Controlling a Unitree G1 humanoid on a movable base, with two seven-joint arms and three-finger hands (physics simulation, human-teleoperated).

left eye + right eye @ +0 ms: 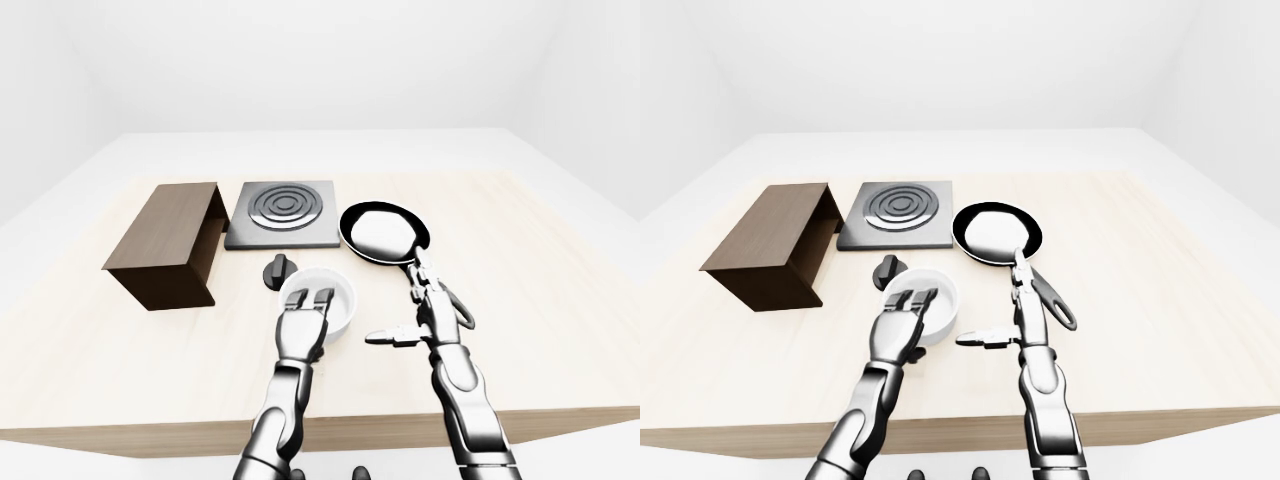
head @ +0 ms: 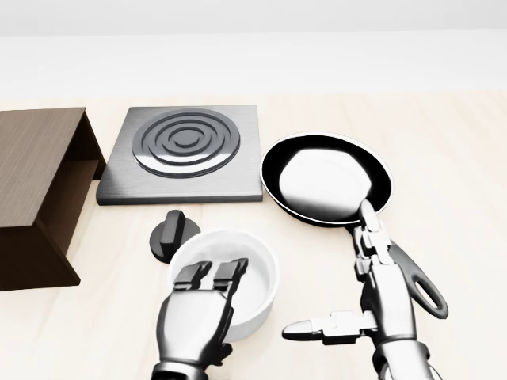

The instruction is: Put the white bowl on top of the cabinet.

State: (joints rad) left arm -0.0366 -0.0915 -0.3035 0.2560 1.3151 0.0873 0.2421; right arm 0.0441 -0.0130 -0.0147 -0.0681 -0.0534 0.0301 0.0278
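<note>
The white bowl (image 2: 252,279) stands on the wooden table, below the stove plate in the head view. My left hand (image 2: 210,277) comes up from the bottom edge, and its straight fingers (image 2: 229,273) lie over the bowl's near rim and reach into it. The thumb is hidden. My right hand (image 2: 352,281) is open and empty to the right of the bowl, fingers pointing up the view over the pan handle and thumb pointing left. The dark brown cabinet (image 1: 165,240) lies at the left of the table, its open side facing right.
A grey stove plate (image 2: 186,150) with rings lies above the bowl. A black frying pan (image 2: 325,178) lies to its right, with its handle (image 2: 416,281) beside my right hand. A black knob (image 2: 173,233) sits just upper left of the bowl. The table's near edge (image 1: 400,425) runs along the bottom.
</note>
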